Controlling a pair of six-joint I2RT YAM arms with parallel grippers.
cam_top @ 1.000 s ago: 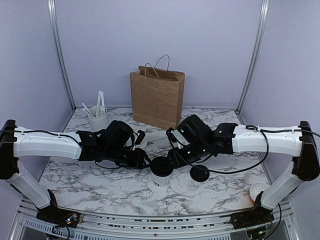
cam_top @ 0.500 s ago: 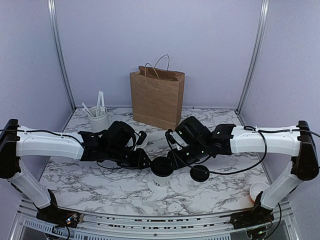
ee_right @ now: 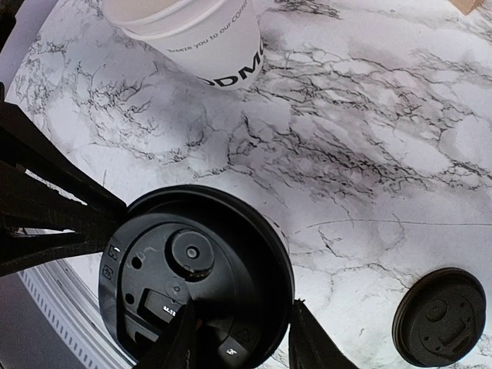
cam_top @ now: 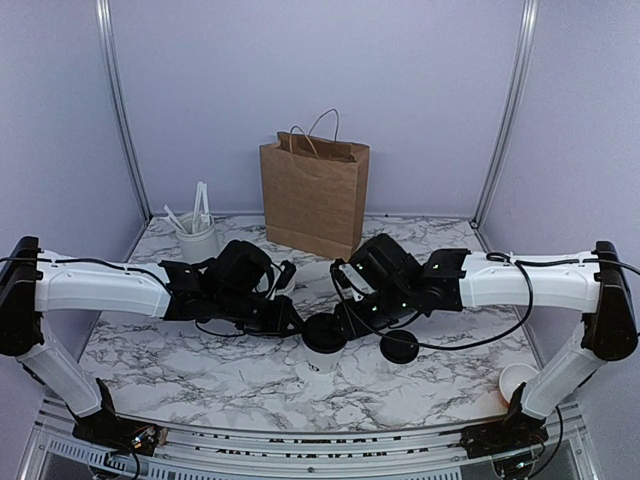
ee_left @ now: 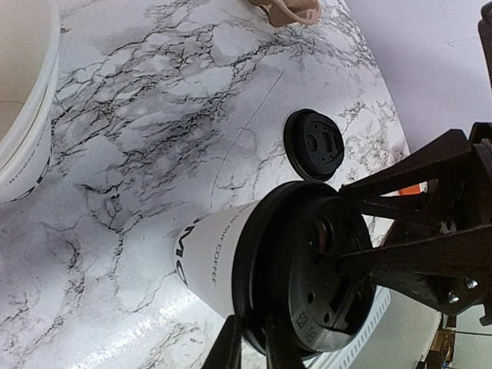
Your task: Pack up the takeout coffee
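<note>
The desk [cam_top: 180,370] is white stone with dark wiggly lines. Pale purple walls [cam_top: 420,90] stand all around it. A brown paper bag [cam_top: 315,195] stands upright at the back.

The takeout coffee [cam_top: 322,345] stands upright near the front middle of the desk, between the two arms. The left claw [ee_left: 254,346] is on its left side. This claw is narrow, and its two fingers pinch the rim of the lid. The right claw [ee_right: 242,342] is on its right side. It is partly open, with one finger over the lid's top and the other just outside the rim.

The coffee is a small white cup with black letters on its side. Its round black lid is on. A loose black lid [cam_top: 399,346] lies flat just to its right.
</note>
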